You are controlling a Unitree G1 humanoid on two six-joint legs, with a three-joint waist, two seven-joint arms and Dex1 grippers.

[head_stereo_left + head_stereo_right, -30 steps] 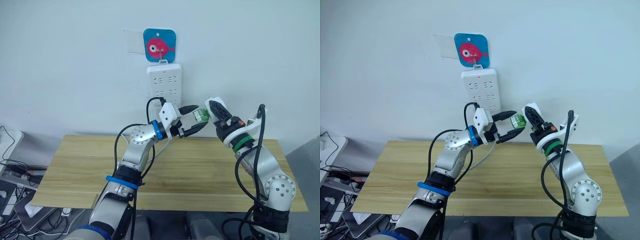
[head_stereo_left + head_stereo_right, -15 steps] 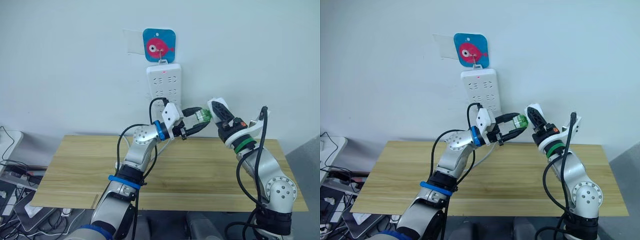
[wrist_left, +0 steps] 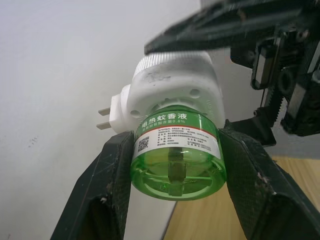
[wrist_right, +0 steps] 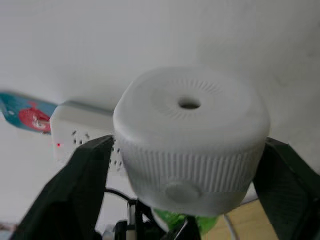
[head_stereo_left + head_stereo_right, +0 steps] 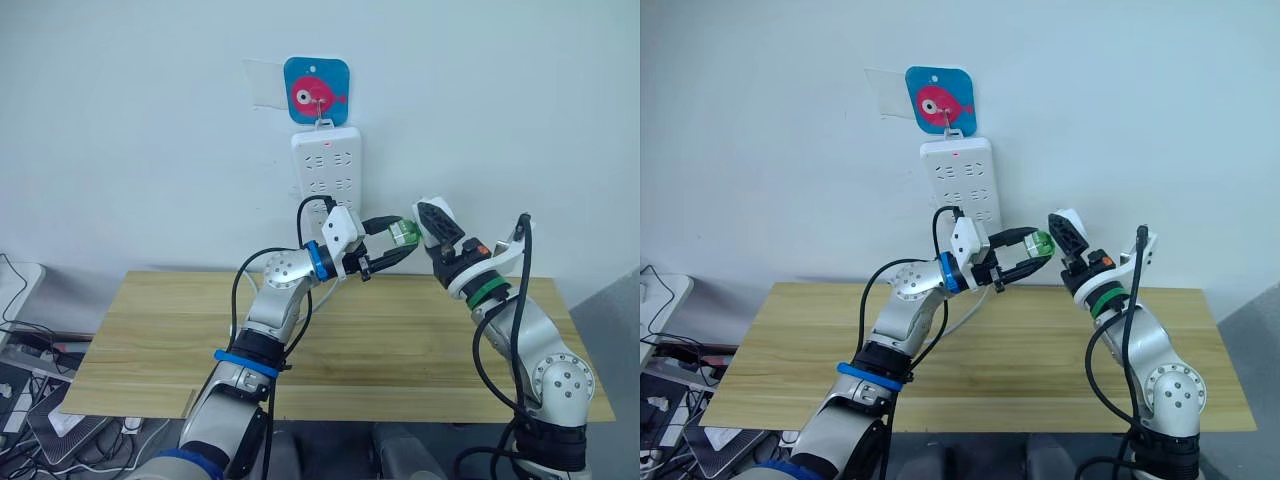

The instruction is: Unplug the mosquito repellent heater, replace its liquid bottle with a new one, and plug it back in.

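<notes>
The white mosquito repellent heater (image 4: pixel 190 125) is unplugged and held in the air above the table, with my right gripper (image 5: pixel 437 226) open around its sides. Its two prongs (image 3: pixel 104 118) point towards the wall. The green liquid bottle (image 3: pixel 175 160) is seated in the heater (image 3: pixel 170 85), uncapped end inside. My left gripper (image 5: pixel 402 238) is shut on that bottle (image 5: pixel 404 232), one black finger (image 3: pixel 112 185) pressed against each side. The new one is out of view.
A long white power strip (image 5: pixel 327 165) hangs on the wall under a blue fish hook (image 5: pixel 316 92), just behind and left of the grippers. Its cable drops behind my left arm. Below lies the wooden table (image 5: pixel 400 340).
My left gripper has stayed at the green bottle and its fingers have closed from a slightly wider gap to a grip on it. The right gripper has opened and let go of the heater, in nearly the same spot.
</notes>
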